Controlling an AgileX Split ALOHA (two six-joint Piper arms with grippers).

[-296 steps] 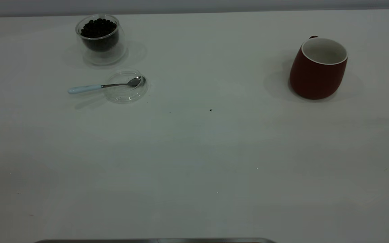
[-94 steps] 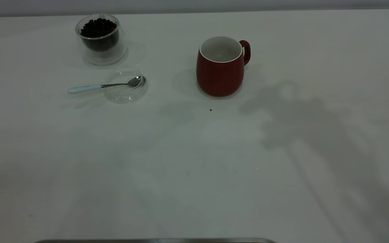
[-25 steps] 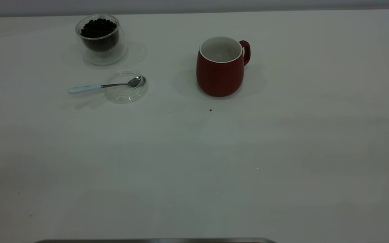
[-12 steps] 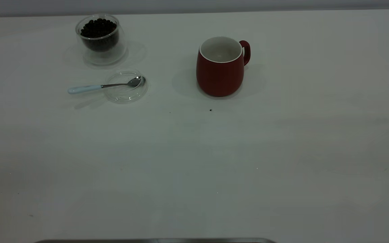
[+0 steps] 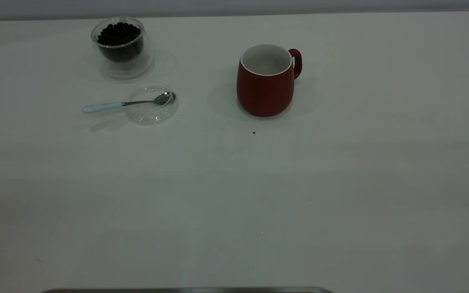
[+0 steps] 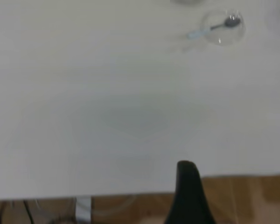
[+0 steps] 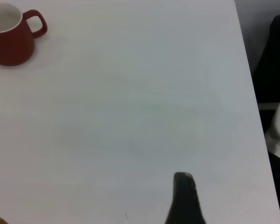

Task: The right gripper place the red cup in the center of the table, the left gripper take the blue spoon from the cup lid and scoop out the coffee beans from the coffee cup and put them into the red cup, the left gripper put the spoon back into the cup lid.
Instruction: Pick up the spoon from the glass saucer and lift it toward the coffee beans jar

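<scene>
The red cup (image 5: pixel 265 83) stands upright and empty near the middle of the table (image 5: pixel 234 203), its handle to the right; the right wrist view shows the red cup (image 7: pixel 11 39) far off. At the back left sits the coffee cup (image 5: pixel 124 61), heaped with coffee beans (image 5: pixel 118 33). In front of it the cup lid (image 5: pixel 152 110) lies flat. The blue spoon (image 5: pixel 108 106) rests with its bowl in the lid and its handle out to the left. Neither gripper appears in the exterior view. The left gripper (image 6: pixel 189 196) hangs over the table's edge, far from the spoon (image 6: pixel 200 32). The right gripper (image 7: pixel 184 200) is above bare table.
A dark speck (image 5: pixel 254 132) lies just in front of the red cup. Beyond the table's edge the left wrist view shows brown floor and cables (image 6: pixel 130 205). Dark shapes (image 7: pixel 275 60) stand off the table's right side. A grey strip (image 5: pixel 185 290) runs along the front.
The red cup went from the table's right side to its middle, and the arm's shadow beside it has since gone. Nothing on the table has moved in the last second.
</scene>
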